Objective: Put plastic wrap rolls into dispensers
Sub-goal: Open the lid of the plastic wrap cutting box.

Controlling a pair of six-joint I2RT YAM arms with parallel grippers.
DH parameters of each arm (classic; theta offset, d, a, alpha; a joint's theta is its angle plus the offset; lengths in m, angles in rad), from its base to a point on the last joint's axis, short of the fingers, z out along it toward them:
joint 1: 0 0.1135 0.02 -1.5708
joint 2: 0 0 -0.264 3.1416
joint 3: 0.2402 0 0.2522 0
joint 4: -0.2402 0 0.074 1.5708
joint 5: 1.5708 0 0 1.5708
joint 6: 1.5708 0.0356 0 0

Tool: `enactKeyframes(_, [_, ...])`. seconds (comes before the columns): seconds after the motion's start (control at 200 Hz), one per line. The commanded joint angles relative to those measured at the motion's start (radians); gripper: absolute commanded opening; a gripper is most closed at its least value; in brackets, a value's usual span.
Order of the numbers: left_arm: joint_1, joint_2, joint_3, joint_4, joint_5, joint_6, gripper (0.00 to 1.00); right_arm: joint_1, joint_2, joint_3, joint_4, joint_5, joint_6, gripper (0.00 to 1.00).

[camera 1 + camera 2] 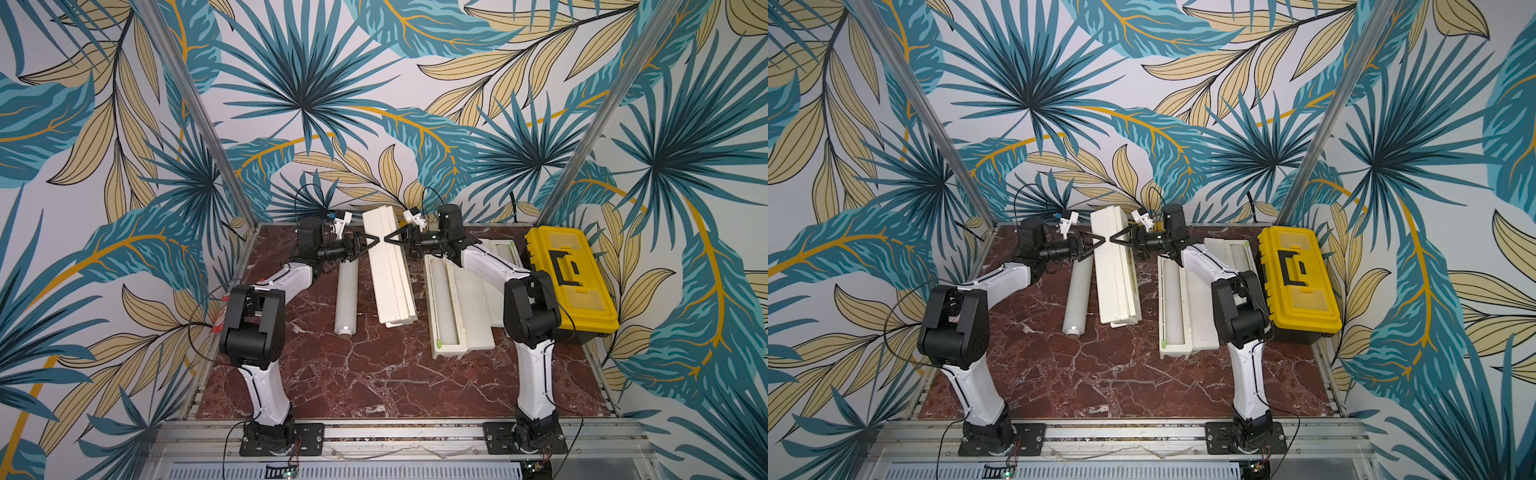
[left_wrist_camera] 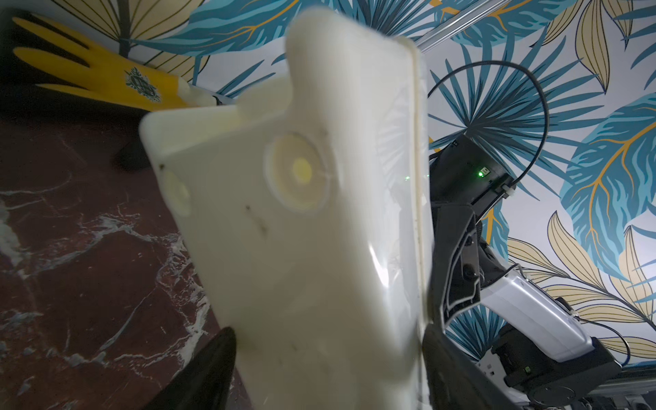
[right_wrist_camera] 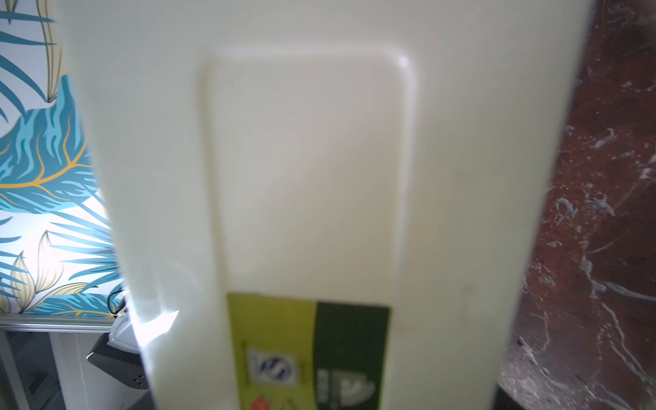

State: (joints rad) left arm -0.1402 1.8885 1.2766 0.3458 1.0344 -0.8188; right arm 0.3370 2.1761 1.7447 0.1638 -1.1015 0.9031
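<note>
A closed cream dispenser [image 1: 388, 282] [image 1: 1115, 286] stands tilted on its side in the middle of the table. My left gripper [image 1: 376, 242] [image 2: 328, 340] is shut on its far part, one black finger [image 2: 216, 358] against each side. My right gripper [image 1: 387, 241] meets it from the opposite side, shut on the same dispenser [image 3: 301, 159], whose labelled lid fills the right wrist view. One plastic wrap roll [image 1: 346, 299] [image 1: 1077, 299] lies loose on the table just left of it. To the right, an open dispenser [image 1: 473, 316] holds a roll [image 1: 446, 307].
A further open dispenser [image 1: 505, 253] with a roll inside lies partly hidden behind my right arm. The yellow-black toolbox [image 1: 571, 282] [image 1: 1298, 282] stands at the table's right edge. The patterned walls close in the back and both sides.
</note>
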Motion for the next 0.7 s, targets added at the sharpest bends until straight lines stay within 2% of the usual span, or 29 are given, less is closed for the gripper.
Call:
enactKeyframes(0.0, [-0.067, 0.046, 0.046, 0.005, 0.027, 0.001, 0.84, 0.066, -0.018, 0.006, 0.272, -0.144, 0.144, 0.64])
enactKeyframes(0.27, [-0.073, 0.074, 0.056, 0.006, 0.001, -0.014, 1.00, 0.071, -0.047, 0.009, 0.065, -0.156, -0.026, 0.65])
enactKeyframes(0.481, [-0.056, 0.072, 0.104, 0.006, -0.009, -0.013, 1.00, 0.073, -0.060, 0.017, -0.150, -0.169, -0.188, 0.66])
enactKeyframes(0.636, [-0.063, 0.079, 0.118, 0.007, -0.065, -0.022, 1.00, 0.087, -0.052, 0.064, -0.351, -0.175, -0.337, 0.66])
enactKeyframes(0.696, [-0.071, 0.085, 0.119, 0.007, -0.084, -0.026, 0.98, 0.091, -0.052, 0.073, -0.372, -0.178, -0.360, 0.66])
